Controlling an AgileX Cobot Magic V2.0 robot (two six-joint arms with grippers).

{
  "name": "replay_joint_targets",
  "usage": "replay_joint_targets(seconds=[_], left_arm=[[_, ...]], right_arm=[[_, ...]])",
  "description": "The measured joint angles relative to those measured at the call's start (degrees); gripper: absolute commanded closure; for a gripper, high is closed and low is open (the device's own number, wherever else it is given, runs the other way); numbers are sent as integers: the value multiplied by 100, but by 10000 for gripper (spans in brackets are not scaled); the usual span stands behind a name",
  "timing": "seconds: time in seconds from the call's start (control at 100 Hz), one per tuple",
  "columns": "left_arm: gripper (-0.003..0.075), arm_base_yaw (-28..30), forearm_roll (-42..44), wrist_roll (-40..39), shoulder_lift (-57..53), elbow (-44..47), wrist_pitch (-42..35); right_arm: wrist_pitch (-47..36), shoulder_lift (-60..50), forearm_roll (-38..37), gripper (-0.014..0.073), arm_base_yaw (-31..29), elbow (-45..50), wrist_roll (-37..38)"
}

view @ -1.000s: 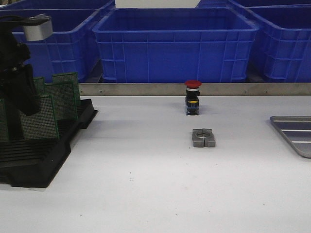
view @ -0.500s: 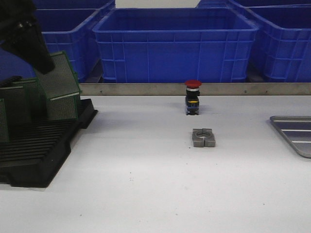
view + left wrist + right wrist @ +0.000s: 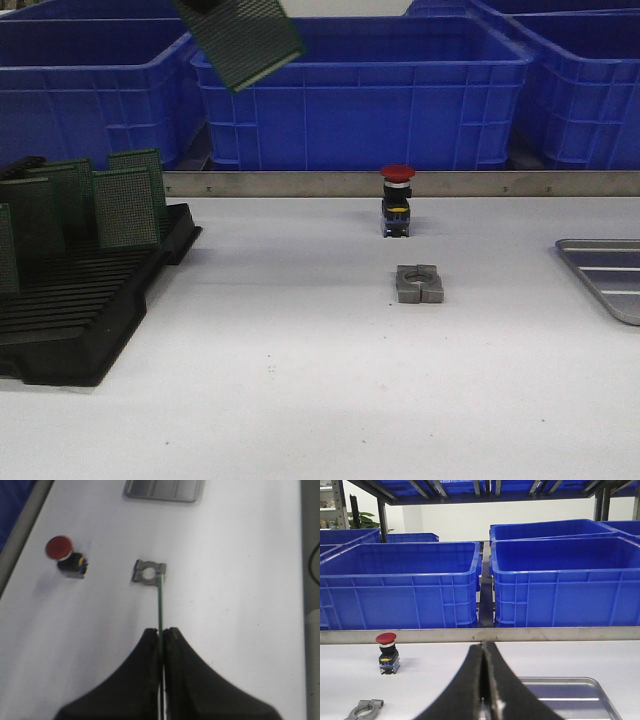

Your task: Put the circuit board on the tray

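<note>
Front view: the board (image 3: 240,40), a green perforated panel, hangs tilted high in the air in front of the middle crate (image 3: 360,90), well above the table (image 3: 300,380). Only a dark sliver of the left gripper shows at the board's upper edge; the arm itself is out of the picture. The rack (image 3: 80,310) sits on the table far to the left of the clamp (image 3: 418,283), with several more green boards standing upright in its slots. The button (image 3: 397,200), red-capped, stands just behind the clamp. The tray (image 3: 608,275) lies on the table far to the right of the clamp, cut off by the picture's edge, with nothing on its visible part.

Left wrist view: the left gripper (image 3: 161,635) looks down on the table from above, its black fingers (image 3: 142,665) pressed together on the board, which is seen edge-on as a thin green line reaching toward the clamp (image 3: 148,572). The button (image 3: 64,555) stands near the clamp, and the tray (image 3: 164,489) lies beyond it, well apart.

Right wrist view: the right gripper (image 3: 483,655) is held level and low over the table, pointing toward the crates (image 3: 400,585). Its fingers (image 3: 497,690) meet with no gap and hold nothing. The tray (image 3: 570,697) lies right under and beyond them. The button (image 3: 386,652) and the clamp (image 3: 365,710) sit off to one side.
</note>
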Motion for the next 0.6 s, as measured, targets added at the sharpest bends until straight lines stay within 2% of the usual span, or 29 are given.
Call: replay_joint_targets(seconds=[0.25,0.47,0.6], left_arm=[[738,-1015,-13,-83,0,0,22],[738,-1470,-33,-83,72,0,30],[738,-1578,-33,-83,144,0,30]], right_arm=[[-62,0,0,662,0,0,0],[-427,0,0,662,0,0,26],[-108,0,0,662,0,-270,235]])
